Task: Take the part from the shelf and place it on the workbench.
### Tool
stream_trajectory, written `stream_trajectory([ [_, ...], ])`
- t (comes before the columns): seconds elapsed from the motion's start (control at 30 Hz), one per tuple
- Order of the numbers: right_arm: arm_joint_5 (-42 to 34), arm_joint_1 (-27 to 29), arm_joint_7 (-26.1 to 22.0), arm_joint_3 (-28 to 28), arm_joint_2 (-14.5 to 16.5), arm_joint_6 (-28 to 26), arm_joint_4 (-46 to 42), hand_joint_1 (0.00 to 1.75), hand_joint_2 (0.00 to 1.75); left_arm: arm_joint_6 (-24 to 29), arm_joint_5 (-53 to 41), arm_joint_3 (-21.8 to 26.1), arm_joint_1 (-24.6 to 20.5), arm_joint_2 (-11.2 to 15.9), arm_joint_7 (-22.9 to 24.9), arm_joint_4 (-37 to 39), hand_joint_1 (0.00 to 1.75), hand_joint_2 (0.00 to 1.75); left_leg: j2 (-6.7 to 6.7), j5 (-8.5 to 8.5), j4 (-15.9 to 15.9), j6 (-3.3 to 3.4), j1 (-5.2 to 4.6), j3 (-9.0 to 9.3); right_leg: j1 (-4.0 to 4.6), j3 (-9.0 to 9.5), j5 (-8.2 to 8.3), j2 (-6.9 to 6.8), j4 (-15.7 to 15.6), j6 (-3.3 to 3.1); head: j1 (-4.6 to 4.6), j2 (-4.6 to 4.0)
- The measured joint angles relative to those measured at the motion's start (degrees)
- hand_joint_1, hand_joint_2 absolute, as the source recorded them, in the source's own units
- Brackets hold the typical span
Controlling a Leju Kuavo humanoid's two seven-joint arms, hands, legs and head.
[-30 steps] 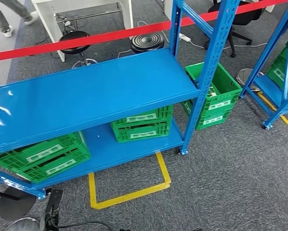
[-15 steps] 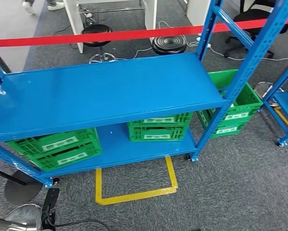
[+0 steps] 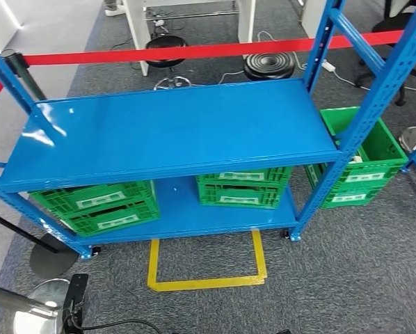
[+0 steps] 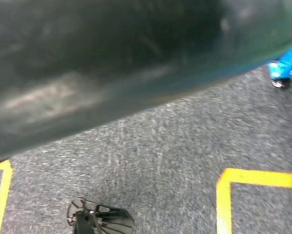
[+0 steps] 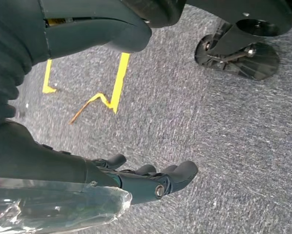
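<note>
The blue shelf (image 3: 179, 129) stands in front of me in the head view, and its middle board is bare. Two stacks of green crates (image 3: 98, 205) (image 3: 243, 188) sit on its bottom board. A third stack stands on the floor past the right post, with small pale things inside that are too small to identify. In the right wrist view my right hand (image 5: 137, 175) hangs over the carpet, its fingers (image 5: 174, 175) stretched out and apart from the thumb, nothing between them. Clear plastic film (image 5: 63, 204) lies along its side. A dark blur (image 4: 100, 63) covers the upper part of the left wrist view.
A yellow tape square (image 3: 206, 268) marks the carpet before the shelf. Red barrier tape (image 3: 195, 50) runs behind it, with stools (image 3: 166, 45) and a white desk beyond. A stanchion base (image 3: 53, 256) and a cabled device (image 3: 74, 299) lie at the lower left.
The camera has swung, so the whole scene has slid right and the shelf now sits centred. The walking person at the top left has almost passed out of the picture.
</note>
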Motion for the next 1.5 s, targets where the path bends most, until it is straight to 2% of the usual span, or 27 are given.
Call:
stream_trajectory([
  [0.03,0.0,0.0,0.0,0.0,0.0,0.0,0.0,0.0,1.75,0.0,0.0,0.0,0.1,0.0,0.0,0.0,0.0,0.0,0.02,0.15,1.3,0.03,0.0,-0.64,0.02,0.02,-0.04,-0.52,0.0,-0.03,-0.01,0.0],
  [0.07,0.0,0.0,-0.1,0.0,0.0,0.0,0.0,0.0,1.75,0.0,0.0,0.0,0.1,0.0,0.0,0.0,0.0,0.0,0.08,1.42,0.1,0.13,-0.01,-0.1,0.03,0.08,-0.07,-1.0,0.0,-0.02,-0.01,0.0],
  [0.13,0.0,-0.1,-0.1,0.0,0.0,0.0,0.0,0.0,1.75,0.0,0.0,0.0,0.2,0.0,0.0,0.0,0.0,0.0,1.35,5.39,-7.2,0.54,-0.13,3.6,0.09,0.32,-0.19,-1.9,0.0,0.14,-0.03,0.0],
  [0.17,0.0,-0.2,-0.2,0.0,0.0,0.0,0.0,0.0,1.31,0.0,0.0,0.0,0.0,0.0,0.0,0.0,0.0,0.0,2.45,6.65,-11.1,0.77,-0.33,5.54,0.26,0.41,-0.34,-2.3,0.1,0.37,-0.09,0.0],
  [0.23,-0.1,-0.2,-0.2,0.0,0.0,0.2,0.0,0.0,0.44,0.0,0.0,0.0,-0.2,0.0,0.0,0.0,0.0,0.87,3.95,7.33,-15.1,1.23,-0.65,7.38,0.62,0.53,-0.56,-3.01,0.1,0.93,-0.07,0.0],
  [0.27,-0.1,-0.2,-0.2,0.0,0.0,0.3,0.0,0.0,0.0,0.0,0.0,0.0,-0.2,0.0,0.1,0.0,0.0,1.31,3.73,7.15,-15.5,1.43,-0.77,7.4,0.74,0.61,-0.61,-3.39,0.0,1.23,-0.05,0.0],
  [0.3,-0.2,-0.2,-0.1,0.0,0.0,0.5,0.0,0.0,0.0,0.1,-0.1,0.0,-0.2,0.0,0.1,0.0,0.0,1.75,3.31,7.25,-15.5,1.71,-0.68,7.36,0.74,0.73,-0.63,-3.72,-0.2,1.52,-0.02,0.0],
  [0.37,-0.2,-0.2,0.5,0.0,0.0,0.7,0.0,0.0,0.87,0.5,-0.4,0.1,0.0,-0.1,0.4,0.0,0.0,1.75,2.7,7.42,-15.8,2.31,-0.44,7.47,0.6,0.25,-1.6,-2.86,0.9,2.23,0.1,0.0],
  [0.43,-0.2,-0.3,2.1,0.0,0.0,0.3,0.0,0.0,1.75,1.1,-1.1,0.1,-0.2,-0.2,0.6,0.0,0.0,1.75,2.21,7.53,-15.9,2.86,-0.21,7.53,0.41,-2.31,-4.55,-0.89,6.3,2.79,0.33,0.0],
  [0.5,-0.2,-0.2,4.2,0.0,0.0,-0.6,0.0,0.0,1.75,1.6,-1.8,0.1,-0.4,-0.3,0.5,0.0,0.0,1.75,1.63,7.49,-15.9,3.15,-0.22,7.52,0.34,-6.02,-7.56,0.05,13.8,3.02,0.42,0.0],
  [0.57,-0.2,-0.1,5.2,0.0,0.0,-1.1,0.0,0.0,1.75,1.9,-2.3,0.1,-0.4,-0.4,0.5,0.0,0.0,1.75,1.04,7.44,-15.8,3.19,-0.23,7.6,0.32,-7.49,-7.12,0.21,15.9,3.06,0.41,0.0],
  [0.67,-0.2,-0.3,5.4,0.0,0.0,-1.3,0.0,0.0,1.75,2.0,-2.6,0.1,-0.4,-0.6,0.5,0.0,0.0,1.75,0.4,7.21,-15.7,2.78,-0.19,7.88,0.17,-3.18,-1.43,0.34,5.9,2.98,0.44,0.0],
  [0.73,-0.6,-0.4,5.6,0.1,0.0,-1.4,0.0,0.0,1.75,2.0,-2.6,0.1,-0.4,-0.6,0.5,0.0,0.0,1.75,0.16,7.09,-15.5,2.19,-0.36,7.87,0.12,-0.66,0.14,0.68,0.9,2.58,0.36,0.0],
  [0.83,-3.2,0.1,5.9,1.4,-0.1,-1.0,-0.1,0.0,1.75,1.5,-2.2,-0.5,-0.2,-0.3,1.2,0.0,0.0,1.75,0.07,7.26,-15.7,1.31,-0.33,7.74,0.21,-0.38,0.34,0.85,0.2,1.46,0.26,0.0],
  [0.9,-6.0,0.6,6.0,2.9,-0.3,-0.6,-0.4,0.0,1.75,0.9,-1.4,-1.4,0.0,-0.2,2.2,-0.1,0.0,1.75,0.12,5.88,-13.9,0.75,-0.23,6.99,0.04,-0.37,0.55,0.82,0.0,0.71,0.1,0.0],
  [1.0,-10.6,0.8,5.9,5.6,-0.8,0.1,-1.3,0.0,1.75,-0.3,0.0,-2.8,0.8,0.0,4.3,-0.1,0.0,1.75,0.17,0.65,-3.6,0.13,-0.13,2.24,-0.02,-0.41,0.55,0.75,-0.1,0.03,-0.23,0.0],
  [1.07,-13.7,0.9,5.9,7.4,-1.3,0.6,-2.3,0.0,1.75,-1.1,1.0,-3.8,1.8,0.2,5.7,-0.1,0.0,1.75,0.17,-0.04,0.5,0.09,-0.11,0.25,-0.01,-0.39,0.51,0.73,-0.1,-0.01,-0.22,0.0],
  [1.13,-16.6,0.8,5.9,9.4,-1.7,1.1,-3.4,0.0,0.87,-1.8,1.9,-4.8,2.8,0.4,7.0,0.0,0.0,1.75,0.2,3.12,-3.7,0.31,-0.1,2.14,-0.02,-0.29,0.47,0.76,-0.1,0.06,-0.22,0.0],
  [1.17,-18.1,0.8,5.9,10.3,-1.9,1.3,-3.9,0.0,0.44,-2.2,2.3,-5.3,3.2,0.5,7.7,0.0,0.0,1.31,0.32,4.99,-7.6,0.47,-0.1,4.04,-0.01,-0.24,0.43,0.76,-0.1,0.17,-0.23,0.0],
  [1.2,-19.5,0.7,5.9,11.4,-2.1,1.5,-4.5,0.0,0.44,-2.5,2.8,-5.8,3.6,0.6,8.3,0.0,0.0,0.87,0.4,6.23,-11.3,0.67,-0.13,5.78,0.12,-0.27,0.31,0.76,0.0,0.41,-0.23,0.0],
  [1.27,-22.5,0.8,5.9,13.5,-2.6,2.0,-5.4,0.0,1.31,-3.2,3.7,-7.0,4.2,0.7,9.6,0.0,0.0,0.0,0.5,6.94,-15.1,1.12,-0.23,7.5,0.36,-0.35,0.21,0.69,0.0,1.04,-0.19,0.0],
  [1.3,-24.0,0.9,5.9,14.5,-2.8,2.3,-5.7,0.0,1.75,-3.6,4.2,-7.6,4.5,0.8,10.3,0.0,0.0,0.0,0.45,6.83,-15.5,1.4,-0.33,7.56,0.42,-0.35,0.24,0.66,-0.2,1.38,-0.17,0.0],
  [1.33,-25.6,1.0,5.9,15.6,-3.1,2.6,-6.0,0.0,1.75,-4.0,4.7,-8.2,4.9,0.9,11.0,0.0,0.0,0.0,0.43,6.96,-15.6,1.63,-0.35,7.61,0.4,-0.19,0.35,0.63,-0.5,1.62,-0.19,0.0],
  [1.37,-27.1,1.3,6.0,16.7,-3.4,2.8,-6.3,0.0,1.75,-4.4,5.1,-8.8,5.1,1.0,11.7,0.0,0.0,0.0,0.41,7.09,-15.8,1.71,-0.32,7.73,0.43,-0.09,0.49,0.62,-0.9,1.36,-0.16,0.0],
  [1.43,-30.2,1.8,6.0,18.9,-4.0,3.3,-6.7,0.0,1.75,-5.2,6.1,-10.0,5.4,1.2,13.0,-0.1,0.0,0.0,0.38,7.29,-16.2,1.74,-0.2,7.99,0.62,0.04,0.5,0.6,-1.4,-0.01,0.13,0.0],
  [1.47,-31.7,2.1,6.1,20.0,-4.3,3.5,-6.9,0.0,1.31,-5.6,6.6,-10.6,5.5,1.3,13.7,-0.2,0.0,0.0,0.35,7.27,-16.3,1.73,-0.21,8.04,0.68,0.03,0.51,0.58,-1.5,-0.76,0.32,0.0],
  [1.5,-33.3,2.4,6.1,21.2,-4.5,3.8,-7.0,0.0,0.87,-5.9,7.1,-11.2,5.6,1.4,14.4,-0.3,0.0,0.0,0.34,7.21,-16.3,1.83,-0.28,8.06,0.67,0.08,0.5,0.57,-1.6,-1.01,0.39,0.0],
])
